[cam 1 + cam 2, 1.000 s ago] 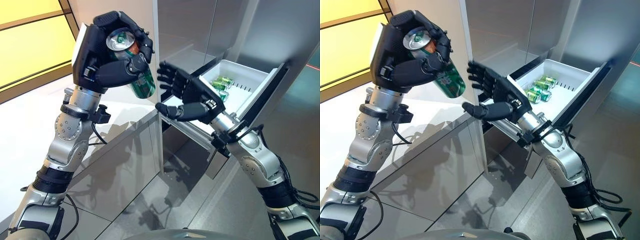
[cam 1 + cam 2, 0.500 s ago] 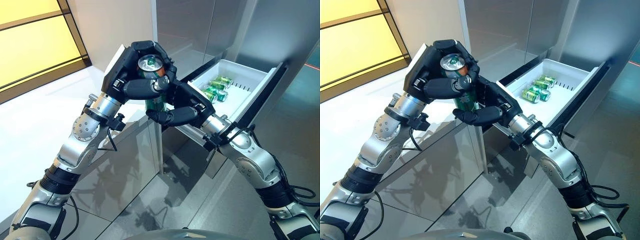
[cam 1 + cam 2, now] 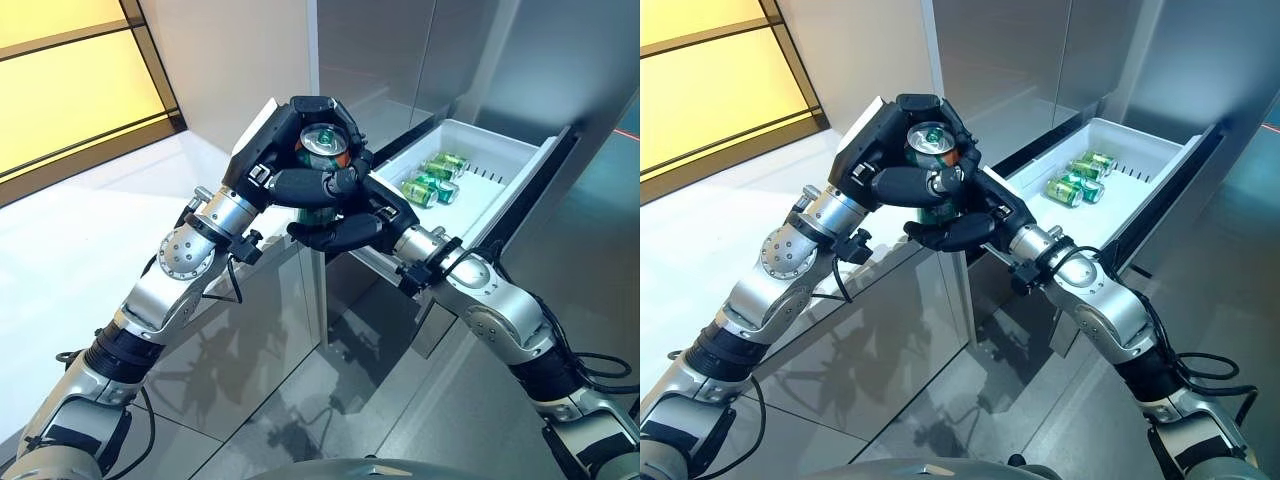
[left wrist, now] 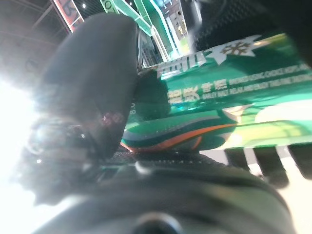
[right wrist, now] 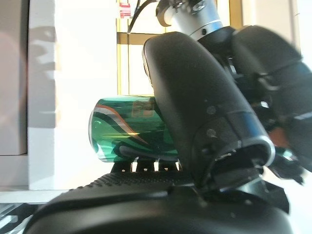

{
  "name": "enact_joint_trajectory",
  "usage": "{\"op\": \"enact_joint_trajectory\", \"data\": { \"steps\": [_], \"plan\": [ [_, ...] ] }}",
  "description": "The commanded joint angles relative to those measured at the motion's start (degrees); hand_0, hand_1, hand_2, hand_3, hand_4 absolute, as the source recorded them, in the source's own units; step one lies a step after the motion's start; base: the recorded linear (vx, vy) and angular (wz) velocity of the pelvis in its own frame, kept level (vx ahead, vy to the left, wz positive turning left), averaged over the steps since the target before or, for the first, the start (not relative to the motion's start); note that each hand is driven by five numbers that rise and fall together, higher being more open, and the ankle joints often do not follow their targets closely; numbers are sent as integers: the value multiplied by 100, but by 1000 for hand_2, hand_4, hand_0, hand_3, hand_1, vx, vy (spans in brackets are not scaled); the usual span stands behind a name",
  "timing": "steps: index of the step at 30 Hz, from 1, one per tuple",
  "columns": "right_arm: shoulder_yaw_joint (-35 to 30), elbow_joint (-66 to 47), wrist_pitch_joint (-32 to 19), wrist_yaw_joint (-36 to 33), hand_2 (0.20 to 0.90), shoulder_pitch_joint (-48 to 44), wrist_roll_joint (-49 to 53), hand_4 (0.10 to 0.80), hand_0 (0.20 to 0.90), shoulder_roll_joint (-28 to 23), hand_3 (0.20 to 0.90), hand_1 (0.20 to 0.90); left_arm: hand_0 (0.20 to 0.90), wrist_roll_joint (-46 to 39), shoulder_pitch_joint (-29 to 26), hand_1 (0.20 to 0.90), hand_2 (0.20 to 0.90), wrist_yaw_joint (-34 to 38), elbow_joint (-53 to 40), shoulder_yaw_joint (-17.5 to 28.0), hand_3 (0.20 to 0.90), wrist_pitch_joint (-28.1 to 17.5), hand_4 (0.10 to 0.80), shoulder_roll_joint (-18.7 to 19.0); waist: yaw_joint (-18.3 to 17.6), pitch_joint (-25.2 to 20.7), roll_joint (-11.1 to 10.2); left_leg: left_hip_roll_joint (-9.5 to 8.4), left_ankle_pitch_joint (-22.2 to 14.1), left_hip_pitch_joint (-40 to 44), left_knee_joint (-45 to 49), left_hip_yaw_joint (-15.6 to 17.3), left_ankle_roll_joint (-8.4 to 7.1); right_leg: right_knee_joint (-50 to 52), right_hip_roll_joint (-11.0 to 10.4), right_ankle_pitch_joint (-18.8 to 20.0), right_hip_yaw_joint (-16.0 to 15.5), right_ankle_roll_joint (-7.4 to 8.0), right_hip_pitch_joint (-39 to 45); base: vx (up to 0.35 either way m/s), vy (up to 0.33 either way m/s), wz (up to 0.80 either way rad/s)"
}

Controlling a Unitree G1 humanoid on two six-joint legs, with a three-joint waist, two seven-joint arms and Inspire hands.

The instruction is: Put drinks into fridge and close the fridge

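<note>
A green drink can (image 3: 322,145) is held upright in the air in front of the fridge, beside the open drawer (image 3: 520,170). My left hand (image 3: 268,150) is shut on its upper part from the left; the can fills the left wrist view (image 4: 234,97). My right hand (image 3: 385,215) has come in from the right, its thumb (image 3: 330,238) and fingers open round the can's lower part. In the right wrist view the can (image 5: 122,126) lies between the thumb (image 5: 195,107) and the fingers. Green cans (image 3: 430,182) lie in the white drawer.
The drawer sticks out of the steel fridge front (image 3: 400,50) to the right of the hands, with its dark front panel (image 3: 545,185) on the far side. A steel cabinet (image 3: 250,310) with a white top (image 3: 100,230) stands below the left arm.
My left hand has carried the can down and right to the right hand. My right hand has stayed open and is now round the can's lower part.
</note>
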Motion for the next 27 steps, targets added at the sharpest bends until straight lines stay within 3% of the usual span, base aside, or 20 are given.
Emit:
{"op": "enact_joint_trajectory", "data": {
  "steps": [1, 11, 12, 13, 27],
  "plan": [
    [222, -203, -334, 20, 900, -1072, 711, 800, 900, 777, 900, 900, 300, -504, -1602, 300, 300, -8, -399, -176, 200, -718, 100, -476, 56, -569, -276, -330, -464, 6, 12, -37, 290, 126, -132, -15, 179, 303, -10, 0, 0, 0],
    [477, 128, -245, -186, 900, -1009, 1591, 800, 900, 1213, 900, 900, 300, -841, -1488, 300, 300, 69, -440, -308, 200, -1010, 100, -948, 68, -592, -306, -321, -457, 8, 12, -24, 291, 114, -124, -22, 179, 285, 7, 0, 0, 0],
    [477, 134, -271, -218, 676, -994, 1587, 539, 676, 1237, 639, 676, 300, -894, -1477, 300, 300, 71, -450, -306, 200, -1011, 100, -966, 69, -595, -308, -321, -454, 6, 12, -28, 290, 115, -124, -23, 176, 284, 5, 0, 0, 0],
    [463, 143, -262, -235, 314, -980, 1591, 116, 314, 1262, 216, 314, 300, -920, -1465, 300, 300, 53, -453, -292, 200, -1004, 100, -1003, 69, -594, -313, -321, -454, 9, 12, -28, 292, 117, -125, -22, 171, 284, 4, 0, 0, 0],
    [332, 390, -266, -382, 300, -809, 1268, 100, 300, 1207, 200, 300, 300, -655, -1398, 300, 300, 241, -562, -161, 200, -1302, 100, -1045, 43, -622, -337, -311, -441, 5, 12, -27, 286, 91, -88, -19, 205, 266, 13, 0, 0, 0]
  ]
}}
